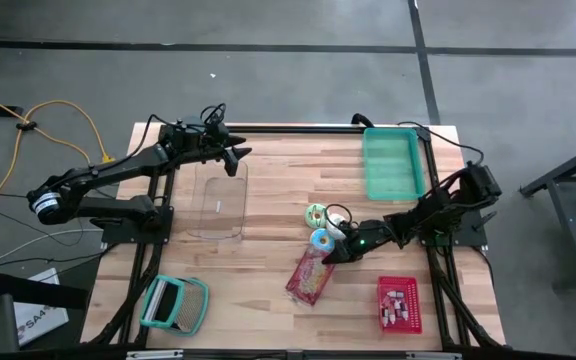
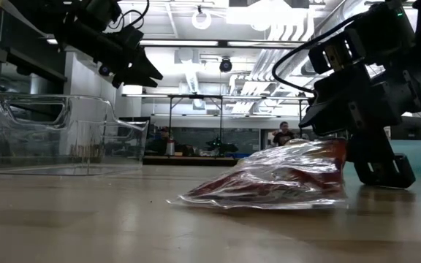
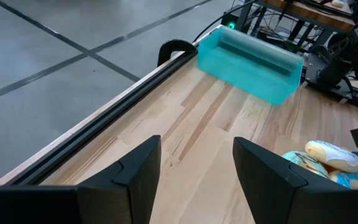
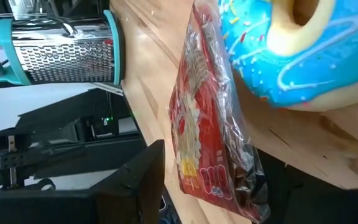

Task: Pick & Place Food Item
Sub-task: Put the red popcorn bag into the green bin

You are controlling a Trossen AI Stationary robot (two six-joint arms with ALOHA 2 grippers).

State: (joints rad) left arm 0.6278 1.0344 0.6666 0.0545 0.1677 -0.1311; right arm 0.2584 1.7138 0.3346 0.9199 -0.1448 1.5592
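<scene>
I am in the approach step: my right gripper (image 1: 330, 257) is low at the top end of the red snack bag (image 1: 310, 279), fingers parted and holding nothing. The bag lies flat mid-table, just beside the blue doughnut (image 1: 322, 239). Next I must straddle the bag (not the doughnut) and close. My left gripper (image 1: 236, 155) waits open above the clear bin (image 1: 218, 206).

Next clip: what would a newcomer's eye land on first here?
Probably the red snack bag lying flat near the table's front middle, with the right end effector low at its end, jaws open. Just behind it sit the frosted doughnuts, the blue one at the upper right of the right wrist view. The left end effector, open, hangs above the clear bin at the back left.
</scene>
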